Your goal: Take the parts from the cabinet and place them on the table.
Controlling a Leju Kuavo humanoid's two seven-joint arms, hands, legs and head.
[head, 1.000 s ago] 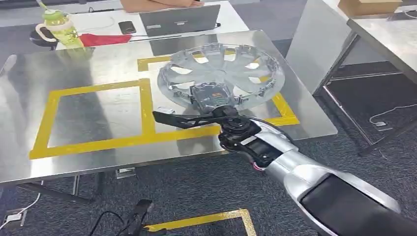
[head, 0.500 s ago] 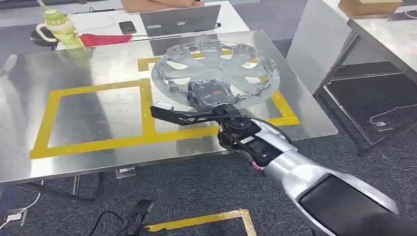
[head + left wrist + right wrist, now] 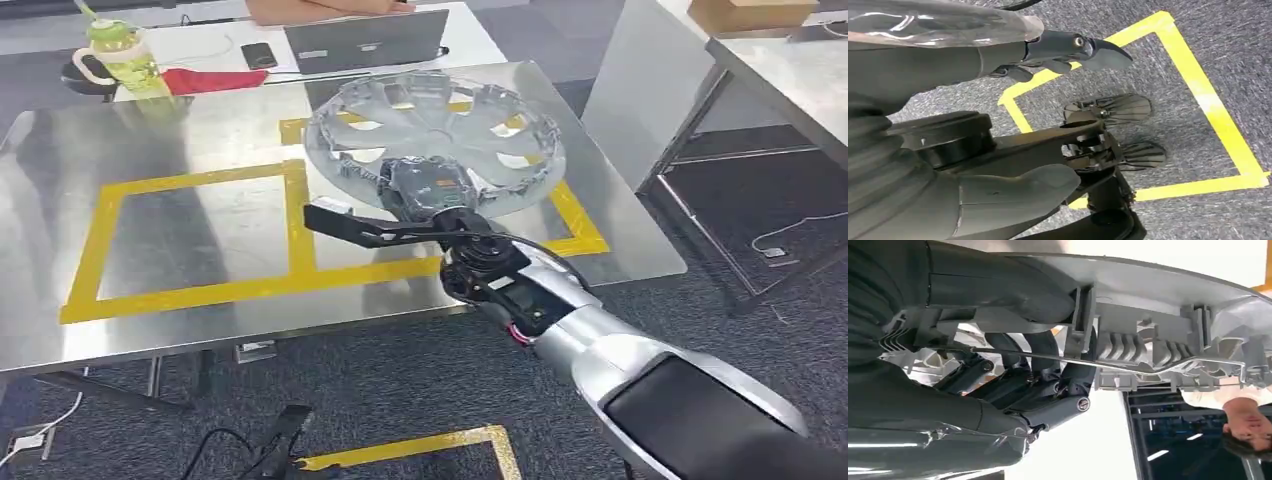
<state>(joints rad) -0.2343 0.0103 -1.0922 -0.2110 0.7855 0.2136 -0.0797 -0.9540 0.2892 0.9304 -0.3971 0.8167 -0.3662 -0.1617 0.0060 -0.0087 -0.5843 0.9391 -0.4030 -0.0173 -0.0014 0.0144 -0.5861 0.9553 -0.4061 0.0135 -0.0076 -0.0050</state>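
Head view: the right hand [image 3: 432, 192] grips a silver wheel cover [image 3: 435, 135] at its near rim and holds it above the right part of the steel desk [image 3: 180, 250], over the right one of two yellow tape rectangles [image 3: 290, 210]. The wheel cover is round, so it has no long axis; its disc is tilted, with the near rim lower than the far rim and its ribbed, clipped inner face turned up toward the camera. Whether any part of the rim touches the desk cannot be told. The right arm [image 3: 600, 350] enters from the lower right corner of the picture and reaches forward over the near edge of the desk, with a dark bracket jutting from the wrist toward the left. The fingers are mostly hidden behind the hand's body and the rim. Right wrist view: the dark fingers [image 3: 1048, 385] are curled around the rim of the wheel cover [image 3: 1158, 315], beside a thin wire ring and moulded clips; the rest of the disc is cut off by the frame. Left wrist view: the left hand [image 3: 998, 125] hangs over grey carpet [image 3: 1173, 125] marked with a yellow tape outline, holding nothing, its thumb and fingers [image 3: 1073, 47] apart. Beyond the far edge of the desk stand a laptop [image 3: 365, 40] and a green bottle [image 3: 120, 55] on a second surface.
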